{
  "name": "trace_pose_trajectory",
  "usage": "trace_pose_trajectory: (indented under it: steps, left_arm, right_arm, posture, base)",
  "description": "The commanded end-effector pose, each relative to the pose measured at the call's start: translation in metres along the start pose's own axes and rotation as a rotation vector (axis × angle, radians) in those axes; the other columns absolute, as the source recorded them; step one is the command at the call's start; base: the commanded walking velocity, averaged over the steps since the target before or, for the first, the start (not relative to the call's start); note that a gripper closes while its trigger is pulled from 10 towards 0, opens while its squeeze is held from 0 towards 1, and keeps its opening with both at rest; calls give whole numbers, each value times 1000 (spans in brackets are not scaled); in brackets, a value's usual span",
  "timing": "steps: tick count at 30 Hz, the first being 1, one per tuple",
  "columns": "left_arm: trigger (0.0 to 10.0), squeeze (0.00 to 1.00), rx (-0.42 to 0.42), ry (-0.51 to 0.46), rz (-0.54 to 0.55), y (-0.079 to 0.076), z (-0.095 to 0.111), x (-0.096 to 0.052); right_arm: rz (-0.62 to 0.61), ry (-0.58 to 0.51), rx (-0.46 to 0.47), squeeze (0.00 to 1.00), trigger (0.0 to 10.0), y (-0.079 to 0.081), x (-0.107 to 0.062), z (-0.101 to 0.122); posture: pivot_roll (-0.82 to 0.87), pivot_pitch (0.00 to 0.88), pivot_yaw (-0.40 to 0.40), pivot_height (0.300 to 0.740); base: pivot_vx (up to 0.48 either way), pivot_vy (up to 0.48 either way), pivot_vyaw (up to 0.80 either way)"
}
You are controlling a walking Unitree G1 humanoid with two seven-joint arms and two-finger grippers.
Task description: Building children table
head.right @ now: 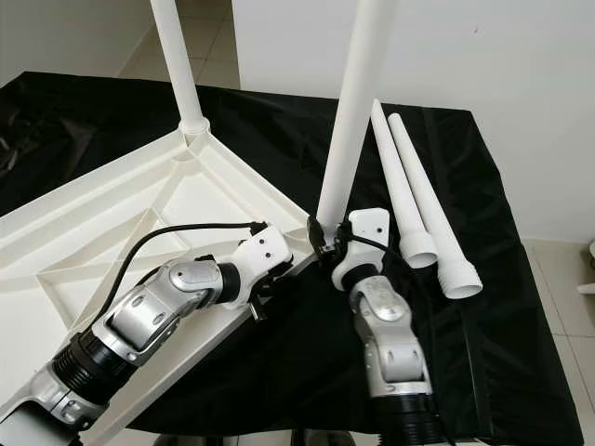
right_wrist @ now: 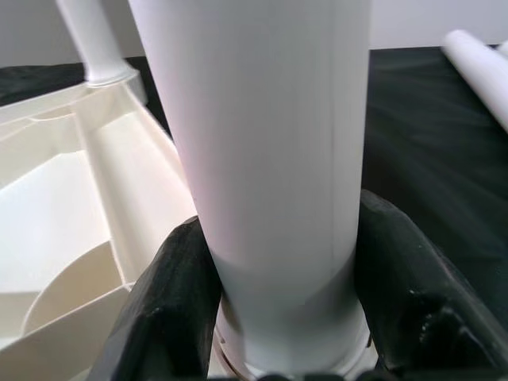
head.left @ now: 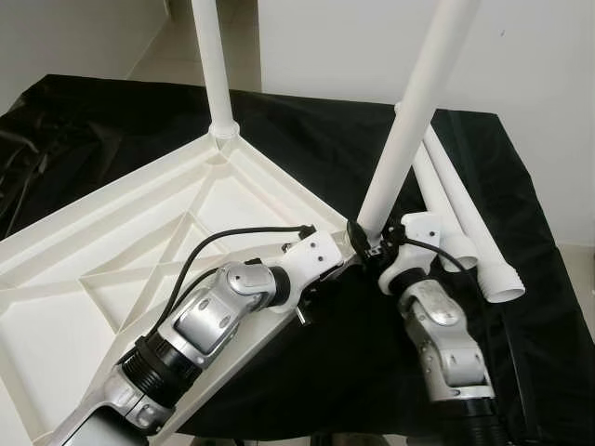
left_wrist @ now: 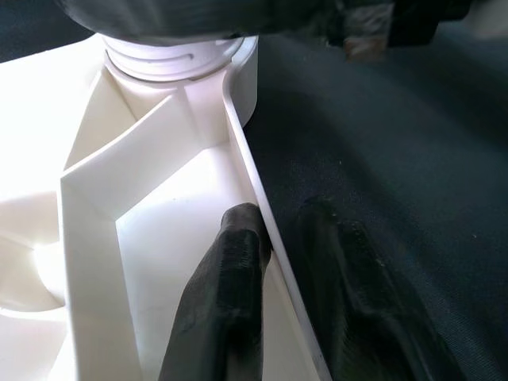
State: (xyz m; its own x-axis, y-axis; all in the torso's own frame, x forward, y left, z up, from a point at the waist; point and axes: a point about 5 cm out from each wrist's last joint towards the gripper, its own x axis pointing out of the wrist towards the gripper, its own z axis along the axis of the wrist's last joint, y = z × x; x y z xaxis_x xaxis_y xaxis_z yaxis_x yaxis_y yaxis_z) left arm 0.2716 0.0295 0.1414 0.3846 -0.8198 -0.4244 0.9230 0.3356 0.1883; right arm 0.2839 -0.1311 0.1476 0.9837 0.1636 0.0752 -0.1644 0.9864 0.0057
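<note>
both upright table legs [head.left: 416, 111] cut off above, tabletop [head.left: 84, 269] cropped left

The scene is being viewed from the head by two eye cameras, looking forward and down over the upturned white tabletop [head.left: 112, 251] on the black cloth [head.left: 521, 307]; nearly the same area is being covered by both, slightly shifted sideways. The tabletop's rim [left_wrist: 262, 238] is being seen very closely along the left gripper [left_wrist: 274, 270]. The leg [right_wrist: 270, 159] is being faced at close range along the right gripper [right_wrist: 278, 294], with the tabletop shared behind.
</note>
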Motion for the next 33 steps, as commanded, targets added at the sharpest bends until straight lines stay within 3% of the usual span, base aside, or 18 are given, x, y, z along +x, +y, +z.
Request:
trace_pose_trajectory:
  steps: [1,7,8,15,17,18,19,20,21,22,24,26,30,33]
  left_arm:
    - [10000,0,-51,64,-61,-11,-18,3]
    - [10000,0,-51,64,-61,-12,-18,4]
    - [10000,0,-50,64,-63,-12,-18,4]
    - [10000,0,-44,65,-64,-12,-18,5]
    - [10000,0,-44,64,-65,-12,-17,5]
    - [10000,0,-44,64,-65,-12,-18,5]
    - [10000,0,-44,65,-65,-12,-18,5]
    - [10000,0,-44,65,-65,-12,-18,5]
    - [10000,0,-42,64,-66,-12,-17,5]
    - [10000,0,-42,64,-66,-12,-17,5]
    - [10000,0,-40,63,-70,-13,-16,5]
    - [10000,0,-36,60,-75,-13,-15,5]
    - [10000,0,-32,58,-77,-13,-15,6]
    - [10000,0,-31,57,-78,-13,-14,6]
  right_arm:
    - [-202,61,-17,0,10000,-21,-6,-10]
    - [-194,52,-9,0,10000,-14,-8,-8]
    - [-182,52,8,1000,10000,-17,-10,-8]
    - [-134,8,-13,1000,10000,-25,-12,-5]
    - [-85,8,17,1000,10000,-25,-11,-5]
    - [-4,10,17,1000,10000,-26,-11,-5]
    - [54,12,13,910,10000,-28,-11,-5]
    - [54,12,13,910,10000,-28,-11,-5]
    - [140,11,-24,0,10000,-31,-11,-4]
    - [140,11,-24,0,10000,-31,-11,-4]
    - [337,51,-91,0,10000,-39,-16,-9]
    - [442,78,-108,0,10000,-48,-18,-13]
    - [461,80,-106,0,10000,-57,-14,-15]
    - [462,79,-107,0,10000,-67,1,-15]
  posture:
    - [-40,104,-9,740]
    - [-46,97,-7,740]
    - [-47,92,-8,740]
    - [-48,86,-8,740]
    - [-48,86,-8,740]
    - [-48,81,-7,740]
    - [-48,81,-7,740]
    - [-48,81,-7,740]
    - [-49,80,-5,740]
    - [-49,80,-5,740]
    - [-53,78,0,740]
    - [-53,78,1,740]
    - [-51,79,3,740]
    - [-48,80,7,740]
  base:
    - [0,0,0]
    - [0,0,0]
    - [0,0,0]
    - [0,0,0]
    - [0,0,0]
    - [0,0,0]
    - [0,0,0]
    - [0,0,0]
    - [0,0,0]
    - [0,0,0]
    - [0,0,0]
    - [0,0,0]
    - [0,0,0]
    - [0,0,0]
